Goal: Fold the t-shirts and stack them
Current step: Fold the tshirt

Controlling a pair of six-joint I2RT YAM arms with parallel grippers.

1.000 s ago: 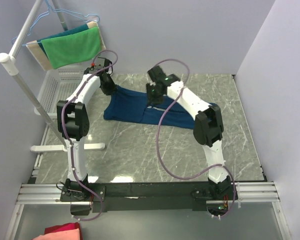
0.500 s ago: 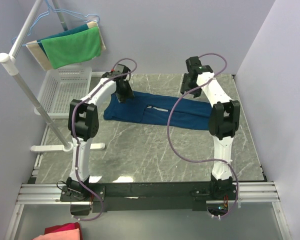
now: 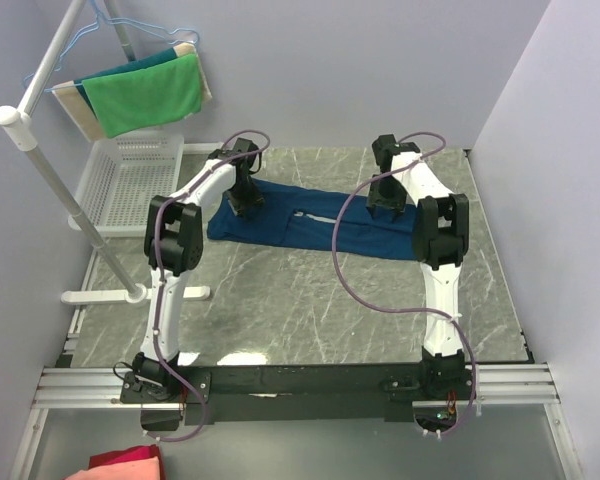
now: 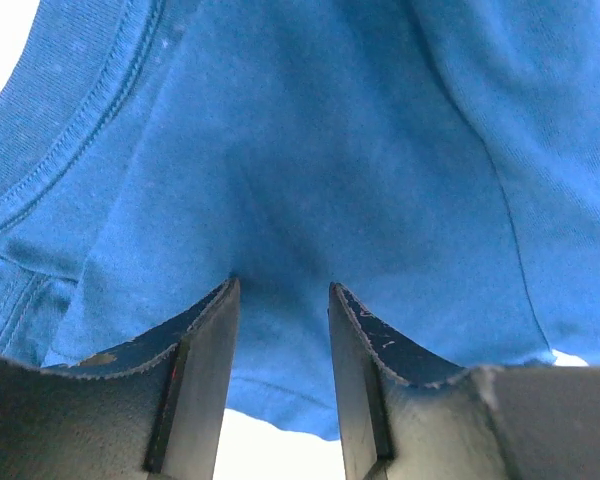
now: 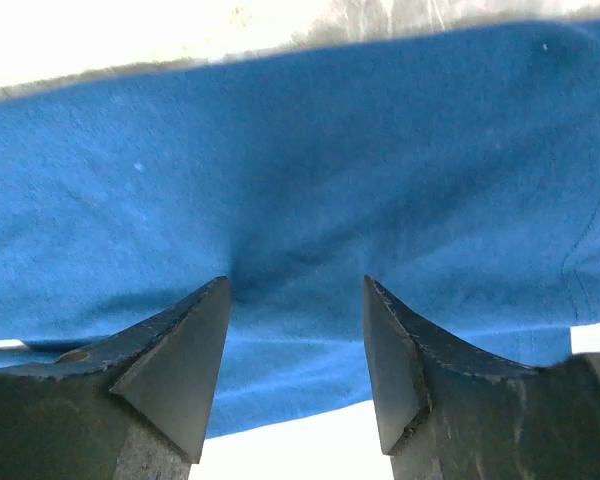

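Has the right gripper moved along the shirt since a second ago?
Yes. The right gripper has shifted from the middle of the t-shirt toward its right end, farther from the white basket at the left.

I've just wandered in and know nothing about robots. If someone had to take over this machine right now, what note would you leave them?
Left gripper: fingers apart, tips pressed on the navy t-shirt near its left end; nothing gripped.
Right gripper: likewise open, tips resting on the shirt's right part.
T-shirt: lying flat on the far side of the table as a long narrow band.
Done: it appears to be folded lengthwise.
Left: fold it shorter and stack it. No other t-shirt shows on the table.
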